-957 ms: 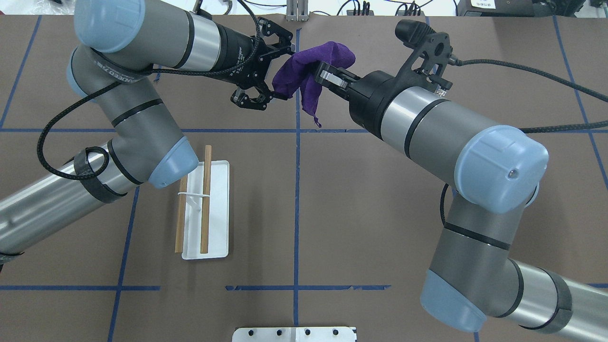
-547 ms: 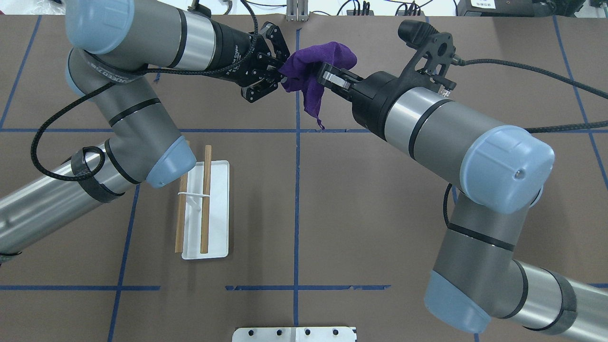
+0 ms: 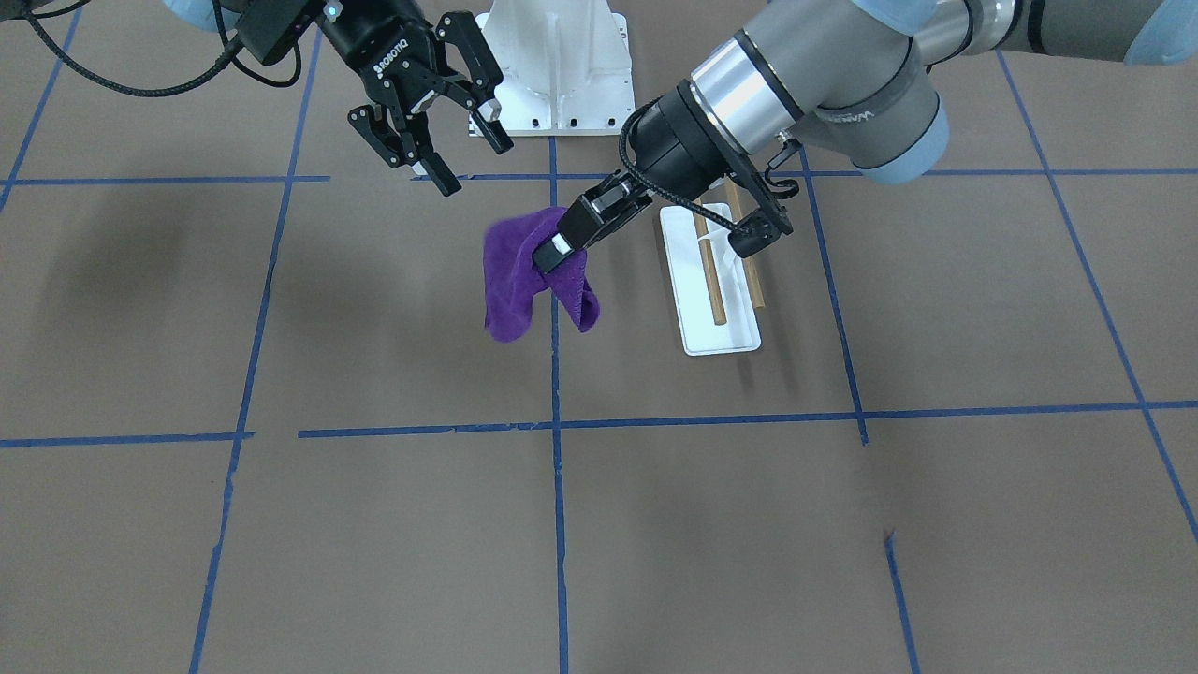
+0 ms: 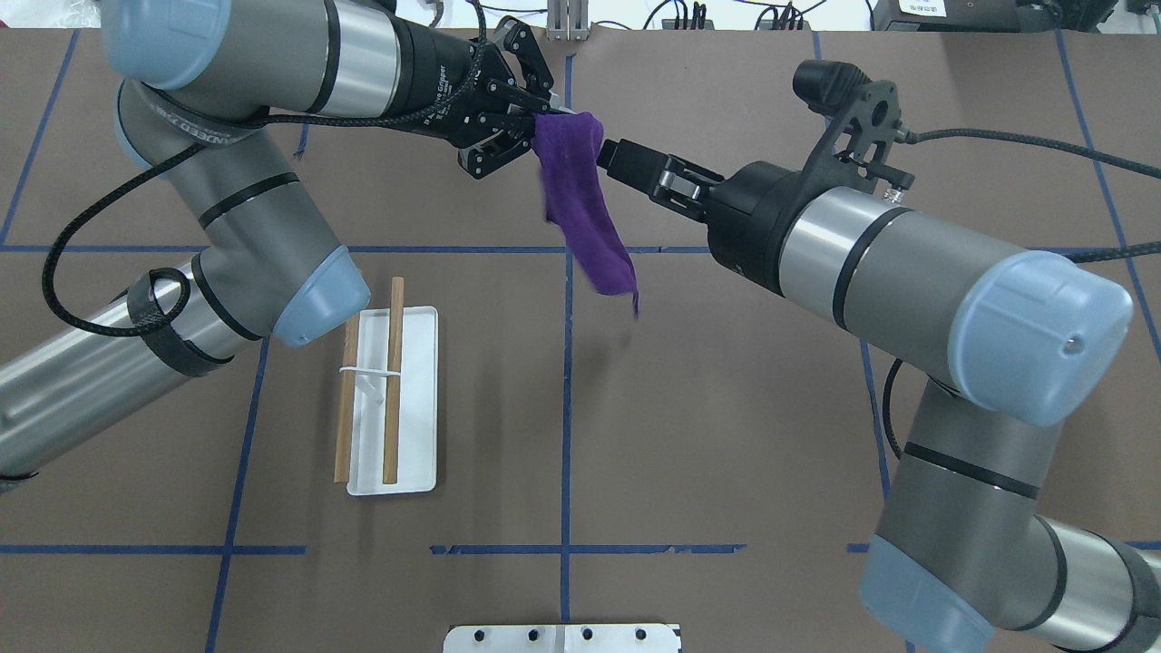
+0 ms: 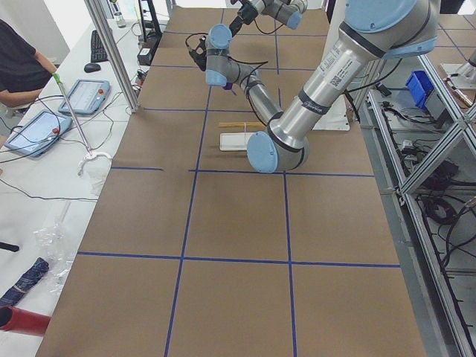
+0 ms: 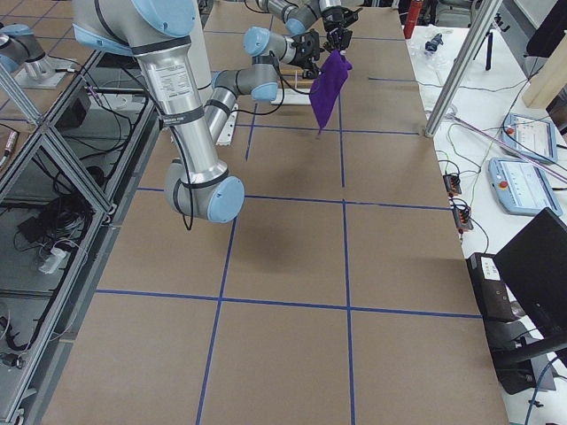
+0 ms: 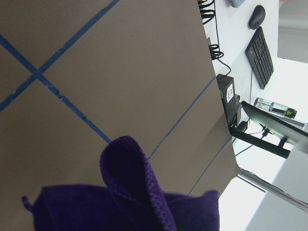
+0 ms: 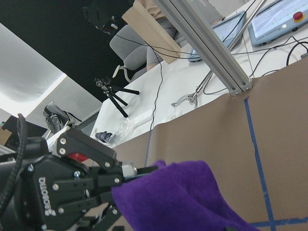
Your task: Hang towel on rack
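Note:
The purple towel [image 4: 585, 218] hangs in the air over the far middle of the table, clear of the surface [image 6: 330, 84]. My left gripper [image 4: 542, 116] is shut on its top corner; this also shows in the front view [image 3: 554, 251] and the right wrist view [image 8: 144, 169]. My right gripper [image 3: 475, 161] is open and empty, just right of the towel's top in the overhead view [image 4: 626, 163]. The rack [image 4: 392, 381], two wooden rods on a white base [image 4: 419, 453], stands on the left half, under my left elbow, well short of the towel. It also shows in the front view [image 3: 716, 300].
The white bolted pedestal [image 3: 557, 56] stands at the robot's side of the table [image 4: 562, 638]. Blue tape lines cross the brown table. Cables and equipment lie beyond the far edge. A person [image 5: 18, 59] sits at a desk off the table.
My left gripper has shut on the towel's corner. My right gripper has let go and drawn back to the right. The towel, bunched before, now hangs long from the left gripper.

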Robot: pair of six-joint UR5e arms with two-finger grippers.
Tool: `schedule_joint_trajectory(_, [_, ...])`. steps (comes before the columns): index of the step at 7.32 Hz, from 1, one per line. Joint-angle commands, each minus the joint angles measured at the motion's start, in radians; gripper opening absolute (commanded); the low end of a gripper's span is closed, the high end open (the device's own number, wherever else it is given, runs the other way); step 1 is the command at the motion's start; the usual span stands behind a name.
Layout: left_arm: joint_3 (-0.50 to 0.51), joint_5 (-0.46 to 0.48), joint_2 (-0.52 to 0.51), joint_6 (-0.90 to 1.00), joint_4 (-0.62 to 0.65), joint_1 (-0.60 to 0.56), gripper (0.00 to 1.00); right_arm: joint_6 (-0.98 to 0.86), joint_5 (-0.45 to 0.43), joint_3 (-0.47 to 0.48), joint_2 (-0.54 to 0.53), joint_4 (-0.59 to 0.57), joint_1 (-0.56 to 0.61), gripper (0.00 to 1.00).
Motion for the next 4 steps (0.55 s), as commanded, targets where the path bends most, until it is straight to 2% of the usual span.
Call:
schedule_joint_trajectory(1, [-0.005,0.0,-0.002,0.0,0.003,-0.002,0.0,-0.009,0.166,0.093,-0.174,-0.004,0.038,1.0])
schedule_joint_trajectory(2, [-0.009,0.002,0.004,0.0,0.005,-0.002,0.0,-0.012,0.319,0.101,-0.255,-0.004,0.149,1.0])
schedule_joint_trajectory(3, [-0.023,0.005,0.007,-0.001,0.008,-0.002,0.0,-0.054,0.512,0.096,-0.312,-0.005,0.296,1.0])
schedule_joint_trajectory(4, [-0.034,0.006,0.008,-0.001,0.011,-0.001,0.0,-0.204,0.63,0.089,-0.395,-0.005,0.407,1.0])
